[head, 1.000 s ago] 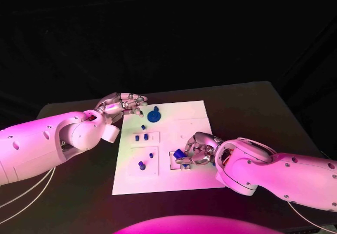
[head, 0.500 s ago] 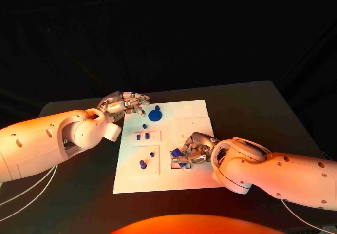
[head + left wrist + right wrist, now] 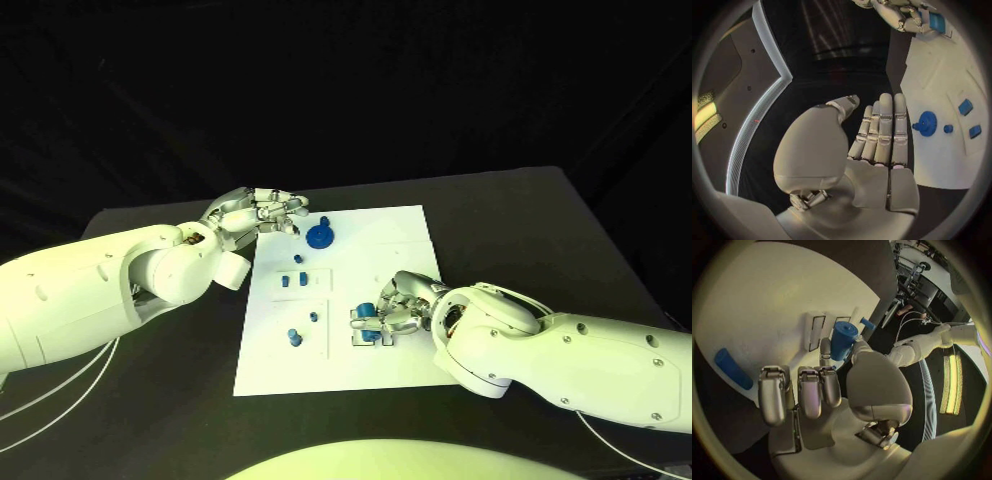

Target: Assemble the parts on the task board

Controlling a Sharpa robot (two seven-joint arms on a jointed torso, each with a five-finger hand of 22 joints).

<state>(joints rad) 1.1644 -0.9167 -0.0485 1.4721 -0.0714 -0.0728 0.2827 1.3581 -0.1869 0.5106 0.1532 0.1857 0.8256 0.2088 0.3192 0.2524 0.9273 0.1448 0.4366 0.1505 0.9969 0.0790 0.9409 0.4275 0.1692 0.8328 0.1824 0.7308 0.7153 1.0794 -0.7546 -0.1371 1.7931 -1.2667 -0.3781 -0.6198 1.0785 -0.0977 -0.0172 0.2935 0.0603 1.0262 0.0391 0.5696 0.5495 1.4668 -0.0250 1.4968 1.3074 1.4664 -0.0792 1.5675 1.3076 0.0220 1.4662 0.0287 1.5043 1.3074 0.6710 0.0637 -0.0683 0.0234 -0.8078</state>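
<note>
Right hand pinches a blue part over the task board

Partly hidden behind the right hand (image 3: 407, 305), the cut-out slots on the task board (image 3: 389, 245) are hard to make out in the head view. That hand pinches one blue cylindrical part (image 3: 843, 340) between thumb and a finger, low over the board's near middle; whether it touches the board cannot be told. The left hand (image 3: 257, 213) hovers at the board's far left corner, fingers straight and pressed side by side, holding nothing. One round blue disc part (image 3: 320, 237) lies just beside it. About five smaller blue pieces (image 3: 297, 282) sit on the board's left half; two are rectangular blocks and the others short pegs.
</note>
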